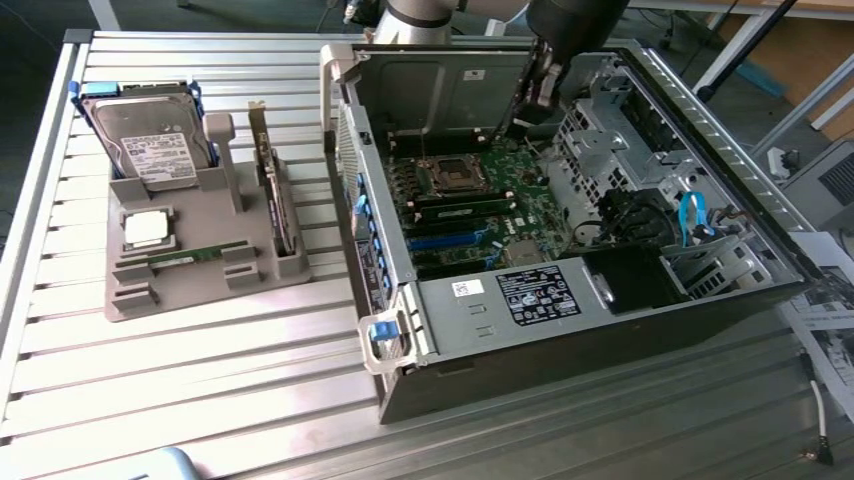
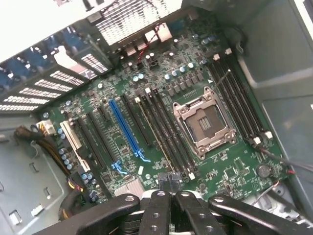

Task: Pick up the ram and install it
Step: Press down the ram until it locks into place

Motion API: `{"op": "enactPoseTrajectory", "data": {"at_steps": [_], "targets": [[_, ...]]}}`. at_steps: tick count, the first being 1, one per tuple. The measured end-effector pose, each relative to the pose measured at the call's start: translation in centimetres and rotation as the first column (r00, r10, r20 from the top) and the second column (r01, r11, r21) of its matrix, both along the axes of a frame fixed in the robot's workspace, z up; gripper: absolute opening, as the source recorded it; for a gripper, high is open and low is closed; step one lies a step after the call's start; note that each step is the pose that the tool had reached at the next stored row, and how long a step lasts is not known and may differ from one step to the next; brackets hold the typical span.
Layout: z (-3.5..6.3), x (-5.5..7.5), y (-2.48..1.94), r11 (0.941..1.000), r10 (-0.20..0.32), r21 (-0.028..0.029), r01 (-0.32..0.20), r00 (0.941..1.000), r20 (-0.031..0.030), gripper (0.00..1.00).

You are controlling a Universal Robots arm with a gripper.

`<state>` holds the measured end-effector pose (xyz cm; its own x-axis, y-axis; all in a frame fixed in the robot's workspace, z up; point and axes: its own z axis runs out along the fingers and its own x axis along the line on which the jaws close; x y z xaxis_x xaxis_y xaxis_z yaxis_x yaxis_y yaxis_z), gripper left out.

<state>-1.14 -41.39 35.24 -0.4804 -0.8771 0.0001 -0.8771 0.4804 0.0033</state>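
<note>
- Hand (image 2: 167, 193) hangs over the board (image 2: 161, 122) inside the case (image 1: 441, 300); its fingers (image 2: 155, 210) are pressed together and hold nothing
- Ram (image 1: 198, 257) lies flat in the grey tray (image 1: 200, 290) on the surface (image 1: 200, 400), beside the case and well apart from the hand

The black robot arm (image 1: 574, 30) ran off the exterior view's top edge, its lower end in plain view inside the open grey computer case (image 1: 694, 120). In the wrist view, the black metal claw (image 2: 168, 196) was cropped by the frame edge. The white label (image 1: 541, 295) text stayed too small to read.
</note>
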Motion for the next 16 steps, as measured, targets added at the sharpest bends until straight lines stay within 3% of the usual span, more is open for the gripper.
{"op": "enactPoseTrajectory", "data": {"at_steps": [9, 16], "targets": [[0.00, 0.00, 0.01, 0.9942, -0.108, 0.0003, 0.108, 0.9942, 0.0054, 0.11], [0.00, 0.00, 0.01, 0.9794, -0.202, 0.0008, 0.202, 0.9793, 0.0095, 0.11]]}}
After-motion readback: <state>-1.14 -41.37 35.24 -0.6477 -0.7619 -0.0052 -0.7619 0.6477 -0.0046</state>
